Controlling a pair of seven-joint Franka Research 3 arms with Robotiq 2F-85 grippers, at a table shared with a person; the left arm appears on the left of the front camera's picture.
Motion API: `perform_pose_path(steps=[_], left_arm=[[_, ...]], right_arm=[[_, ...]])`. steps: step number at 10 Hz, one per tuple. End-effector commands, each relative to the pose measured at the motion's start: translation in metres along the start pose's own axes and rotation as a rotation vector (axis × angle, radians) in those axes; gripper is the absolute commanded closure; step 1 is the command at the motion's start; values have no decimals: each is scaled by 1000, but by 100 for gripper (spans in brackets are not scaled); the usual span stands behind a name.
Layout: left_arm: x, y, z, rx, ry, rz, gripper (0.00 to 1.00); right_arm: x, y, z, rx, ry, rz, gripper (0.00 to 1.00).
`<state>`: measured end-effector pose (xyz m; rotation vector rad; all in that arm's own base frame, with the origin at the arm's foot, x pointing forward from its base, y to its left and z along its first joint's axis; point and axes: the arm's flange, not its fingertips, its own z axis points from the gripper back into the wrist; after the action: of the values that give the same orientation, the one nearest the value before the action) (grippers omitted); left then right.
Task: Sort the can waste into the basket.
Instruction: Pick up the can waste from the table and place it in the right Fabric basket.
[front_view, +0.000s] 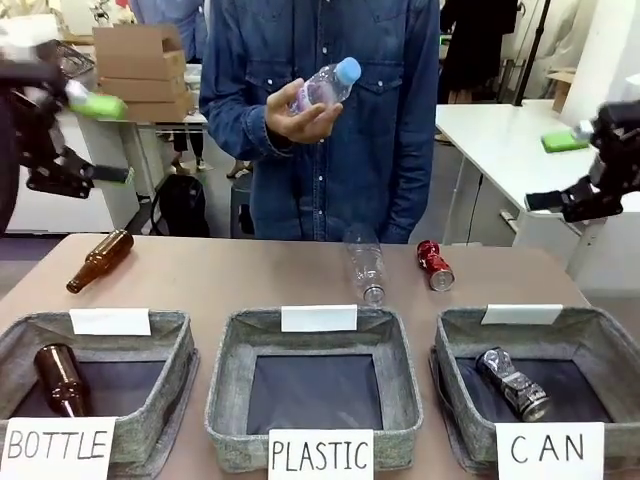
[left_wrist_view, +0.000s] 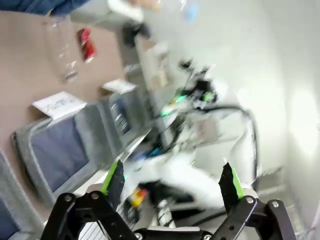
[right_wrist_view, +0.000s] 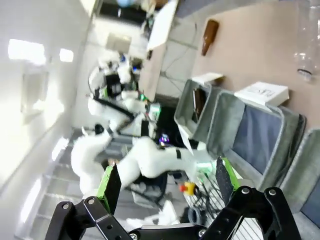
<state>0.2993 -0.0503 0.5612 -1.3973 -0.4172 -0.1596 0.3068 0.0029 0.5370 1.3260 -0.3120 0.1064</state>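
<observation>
Already, silver can lies inside basket.

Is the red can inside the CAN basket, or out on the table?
Out. The red can lies on the table beyond the CAN basket, which holds the silver can.

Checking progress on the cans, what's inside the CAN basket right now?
One dented silver can lies on the dark lining of the CAN basket. The CAN card hides its front strip. The red can lies on the table behind.
</observation>
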Motion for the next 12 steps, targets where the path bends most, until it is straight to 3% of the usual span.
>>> perform_pose_path(steps=[1, 11, 12], left_arm=[[4, -8, -19, 88, 135, -63, 0], [4, -8, -19, 88, 135, -63, 0], [4, -8, -19, 88, 135, -63, 0]], right_arm=[[-8, -4, 10, 9, 44, 58, 0], [-6, -1, 6, 5, 35, 36, 0], [-11, 13, -20, -327, 97, 107, 0]])
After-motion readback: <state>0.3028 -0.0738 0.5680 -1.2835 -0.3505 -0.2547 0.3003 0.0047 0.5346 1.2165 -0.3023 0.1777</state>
